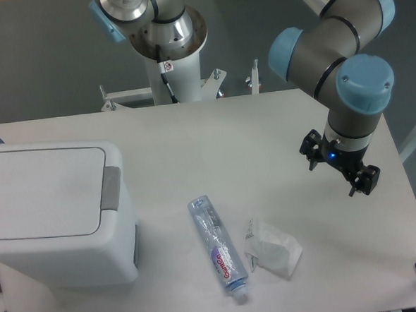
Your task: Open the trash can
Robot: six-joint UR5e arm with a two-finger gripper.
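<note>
1. While our gripper (339, 168) hangs empty, fingers apart, at the table's (263, 131) right, the trash can (56, 215) sits far left, lid shut.
2. Crossing, we might clip the bottle (218, 249) — or miss the grey button strip (112, 188).

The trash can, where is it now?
The trash can stands at the table's left edge, lid closed, left of the lying plastic bottle.

Arm bent downward — claw (339, 168) seemingly open, empty.
</note>
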